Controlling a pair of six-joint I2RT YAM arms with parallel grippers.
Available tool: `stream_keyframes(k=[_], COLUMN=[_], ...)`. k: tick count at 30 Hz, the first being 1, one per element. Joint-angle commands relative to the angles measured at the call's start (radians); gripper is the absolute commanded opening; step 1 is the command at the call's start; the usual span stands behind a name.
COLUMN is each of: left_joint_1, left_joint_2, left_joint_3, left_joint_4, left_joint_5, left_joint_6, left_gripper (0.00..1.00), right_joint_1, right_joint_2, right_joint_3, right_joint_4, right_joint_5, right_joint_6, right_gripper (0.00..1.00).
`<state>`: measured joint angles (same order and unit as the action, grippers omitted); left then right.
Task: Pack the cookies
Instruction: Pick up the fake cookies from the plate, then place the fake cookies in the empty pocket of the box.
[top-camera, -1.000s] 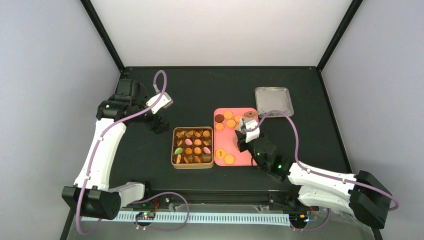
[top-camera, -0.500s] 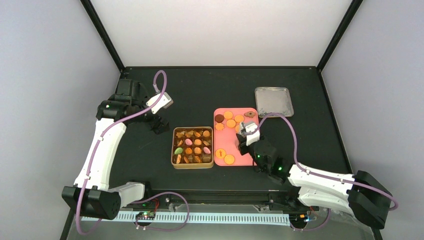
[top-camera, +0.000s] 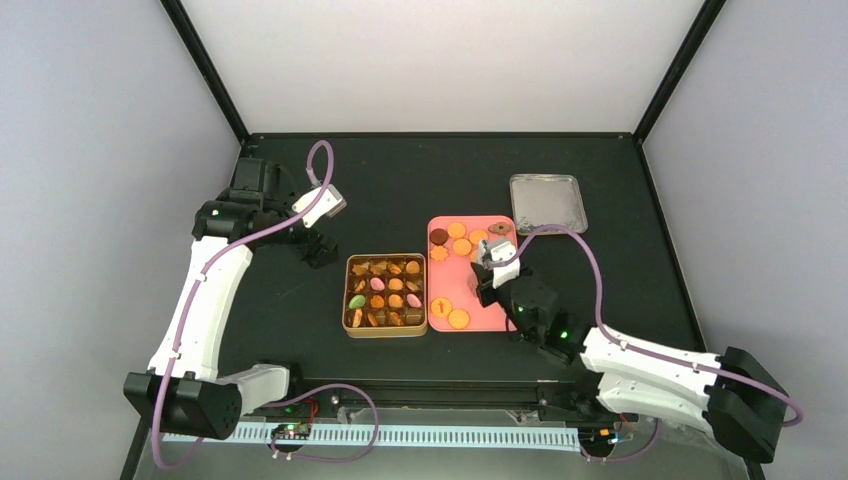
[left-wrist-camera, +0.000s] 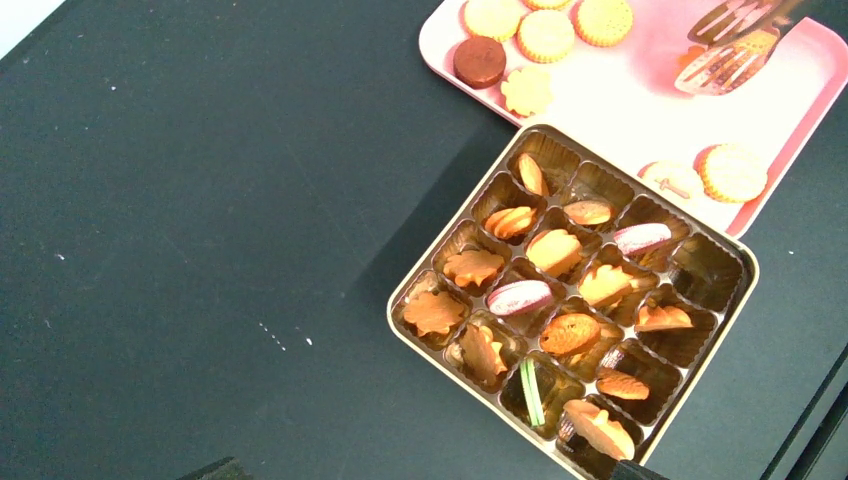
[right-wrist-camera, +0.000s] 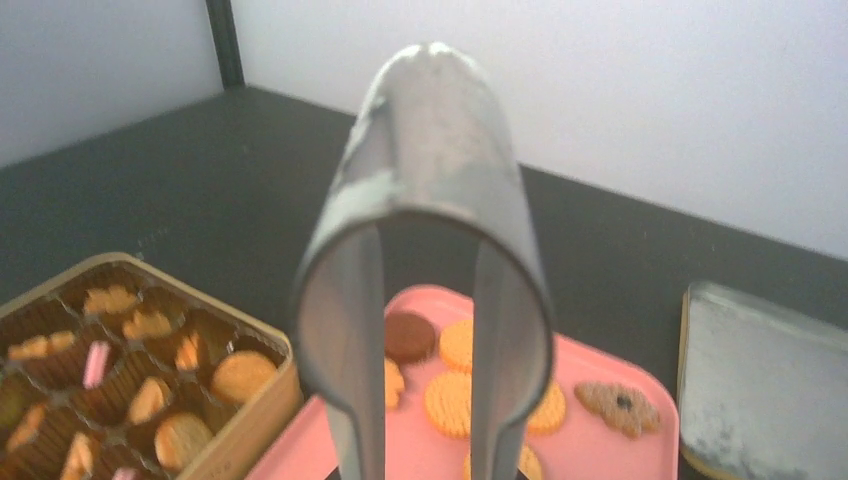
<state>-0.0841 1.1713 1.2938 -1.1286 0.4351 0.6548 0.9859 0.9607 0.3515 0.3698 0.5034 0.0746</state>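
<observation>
Nearest the arm bases, the gold tin (top-camera: 385, 334) is seen with almost every brown compartment filled. Orange, pink and one green piece are counted among the cookies (left-wrist-camera: 555, 250) already packed, and only one corner compartment (left-wrist-camera: 705, 278) appears to be left bare. Just beside the tin the pink tray (left-wrist-camera: 620, 100) is found. About nine loose cookies are left on it, two at its near end and the rest toward its far end.

Over the tray the right end effector (top-camera: 492, 272) is clamped on a pair of metal tongs (left-wrist-camera: 735, 48). An orange cookie appears to be caught between the tong tips, though whether it is lifted off the tray cannot be told.

Farther back, the left end effector (top-camera: 320, 250) is held over the dark surface (top-camera: 400, 180), its fingers spread wide with nothing between them. At the far right the tin's lid (top-camera: 547, 203) is laid well apart.

The packing is judged nearly finished as far as space goes. More cookies are left than open compartments, and the lid is not yet fitted.
</observation>
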Motion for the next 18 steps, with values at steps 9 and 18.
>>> stream_keyframes(k=[9,18], left_joint_1=[0.028,0.037], left_joint_2=[-0.004,-0.004], left_joint_3=[0.029,0.031], left_joint_4=[-0.005,-0.007], left_joint_5=[-0.009,-0.002], left_joint_6=[0.008,0.009], left_gripper=[0.96,0.96], right_joint_1=[0.095,0.275], right_joint_2=[-0.063,0.128], right_joint_3=[0.197,0.311], right_joint_4=[-0.023,0.049], right_joint_5=[-0.122,-0.154], right_joint_6=[-0.034,-0.016], right_gripper=[0.14,0.16])
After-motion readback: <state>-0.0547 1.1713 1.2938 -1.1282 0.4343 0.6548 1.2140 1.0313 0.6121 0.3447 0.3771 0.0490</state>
